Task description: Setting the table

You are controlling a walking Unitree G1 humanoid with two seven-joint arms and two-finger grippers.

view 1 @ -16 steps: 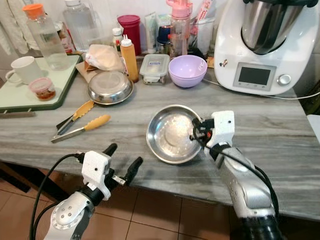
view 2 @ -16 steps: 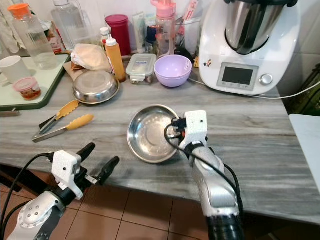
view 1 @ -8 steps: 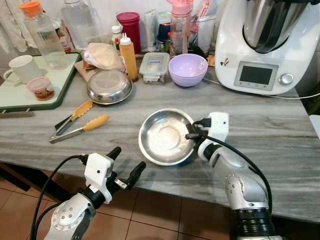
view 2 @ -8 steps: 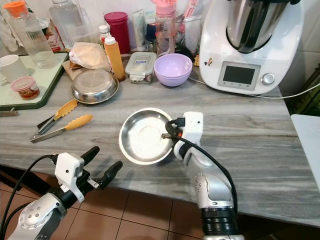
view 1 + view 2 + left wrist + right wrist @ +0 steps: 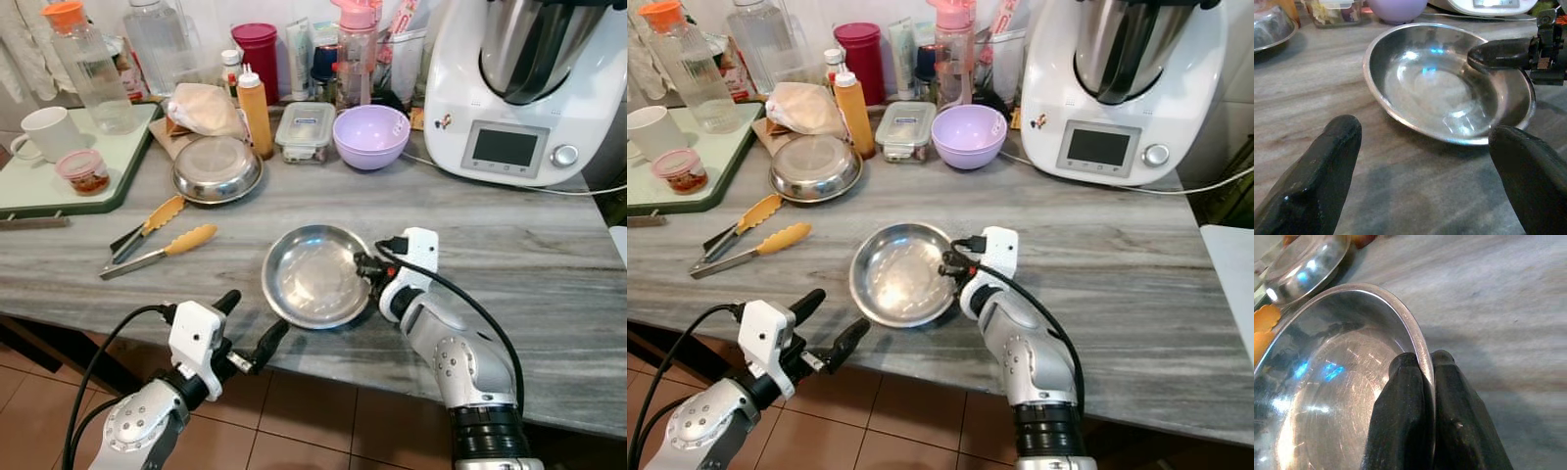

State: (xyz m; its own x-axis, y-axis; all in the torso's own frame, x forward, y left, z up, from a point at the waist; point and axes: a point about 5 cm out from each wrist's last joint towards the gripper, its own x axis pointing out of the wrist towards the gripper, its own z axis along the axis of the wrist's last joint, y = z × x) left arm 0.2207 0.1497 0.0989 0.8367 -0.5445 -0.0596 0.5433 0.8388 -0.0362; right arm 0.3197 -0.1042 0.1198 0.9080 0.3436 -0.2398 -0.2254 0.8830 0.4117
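1. Left eye view: steel bowl (image 5: 313, 275) at frame centre on the grey counter (image 5: 549, 264), near its front edge. Right gripper (image 5: 364, 264) pinched shut on the bowl's right rim. Left gripper (image 5: 250, 323) at lower left, spread open, just off the counter edge, bowl up and to its right.
2. Right eye view: same layout; right arm clearly the nearer, already in contact.
3. Left wrist view: bowl straight ahead between open fingers (image 5: 1312, 171), well apart.
4. Right wrist view: fingertips (image 5: 1405, 377) clamping the thin rim, one inside, one outside.
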